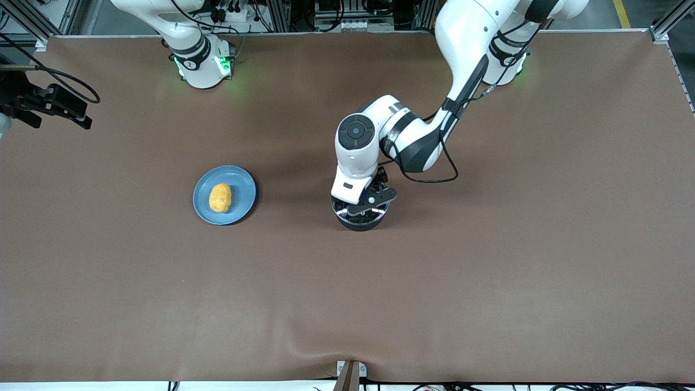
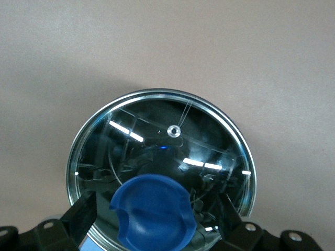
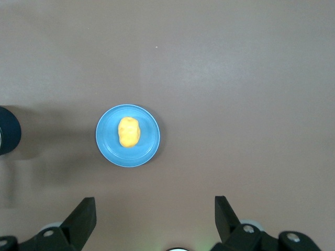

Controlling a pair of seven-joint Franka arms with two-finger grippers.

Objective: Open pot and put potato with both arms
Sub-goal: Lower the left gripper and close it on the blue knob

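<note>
The lid-opening step is judged to be in hand. The potato [image 1: 220,197] is seen on the blue plate [image 1: 243,184], at about 9 o'clock from the pot [image 1: 360,216], toward the right arm's end of the table. The right gripper [image 3: 155,222] is held high over the table with its jaws wide, and this arm waits. The left gripper [image 2: 157,222] is lowered over the lid [image 2: 157,141], jaws wide on both sides of the blue knob [image 2: 153,212], not yet closed. Next, a closing on the knob and a straight lift are probably needed.
</note>
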